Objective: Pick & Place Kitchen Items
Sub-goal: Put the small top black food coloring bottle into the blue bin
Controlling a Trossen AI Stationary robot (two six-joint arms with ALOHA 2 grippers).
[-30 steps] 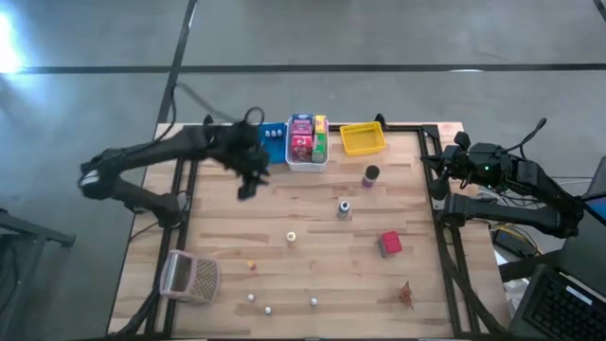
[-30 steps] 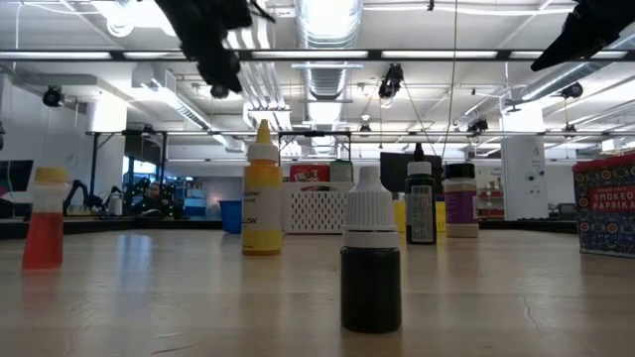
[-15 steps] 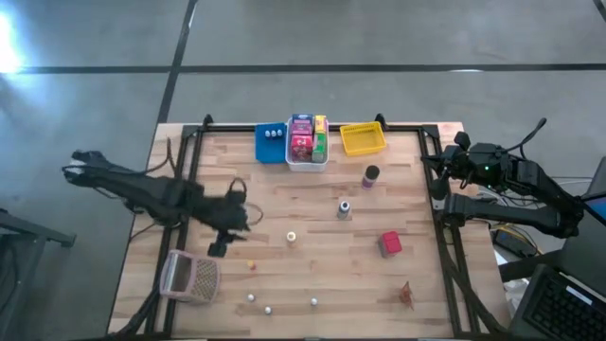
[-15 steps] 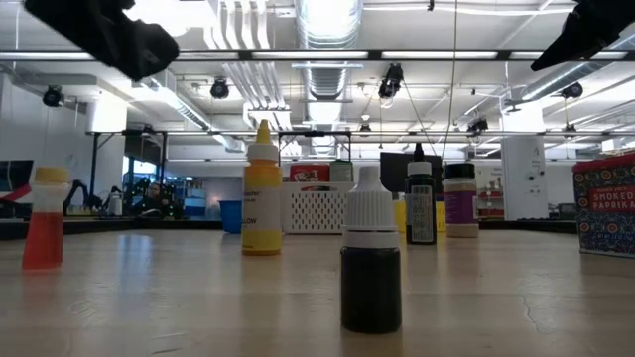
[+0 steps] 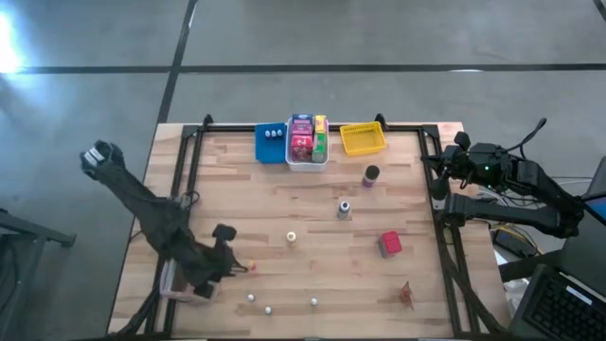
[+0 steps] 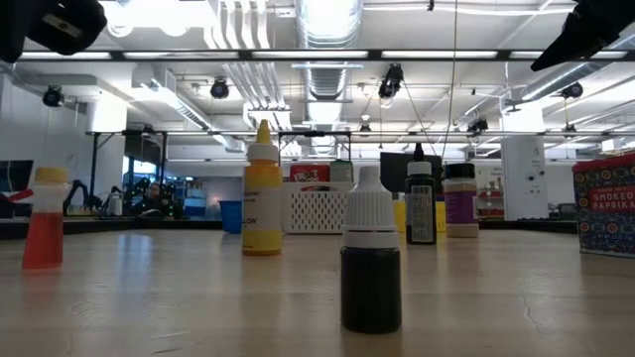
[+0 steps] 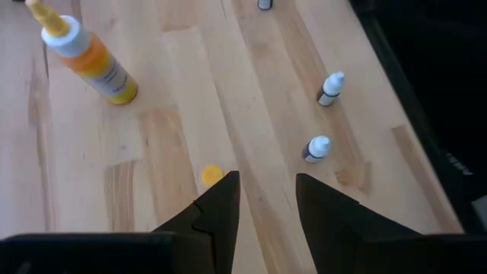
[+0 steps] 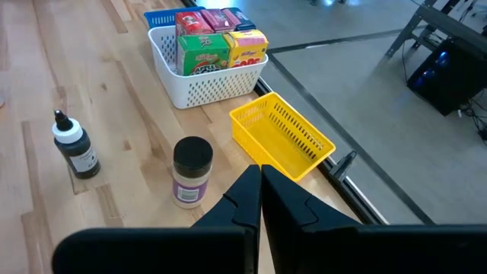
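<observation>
The left gripper (image 5: 227, 268) is hovering over the desk (image 5: 312, 227) near its front left corner, just beside the pinkish mesh basket (image 5: 178, 282), which the left arm is largely covering in the high view. Its fingers (image 7: 217, 209) are standing a narrow gap apart and are holding nothing. In the left wrist view, a small orange-capped red bottle is standing on the wood just ahead of the fingertips, with two small white-capped bottles (image 7: 318, 148) beyond it and a yellow bottle with a white collar (image 7: 91, 57) standing upright farther off.

The right gripper (image 8: 260, 181) is waiting above the desk, just inside its right edge, toward the back. Its fingers are pressed together and are gripping nothing.

The kitchen items are distributed as follows:
- Along the back edge, the white bin (image 5: 307, 142) is holding several upright colored boxes (image 8: 211, 47), between the blue bin (image 5: 271, 144) and the yellow bin (image 5: 363, 138).
- A purple-labelled jar (image 5: 370, 175) is standing near the yellow bin.
- A dark bottle with a white cap (image 5: 345, 209) is standing near the middle of the desk.
- A red box (image 5: 390, 243) is lying toward the right edge.
- Small white-capped bottles (image 5: 268, 309) are standing along the front edge.
</observation>
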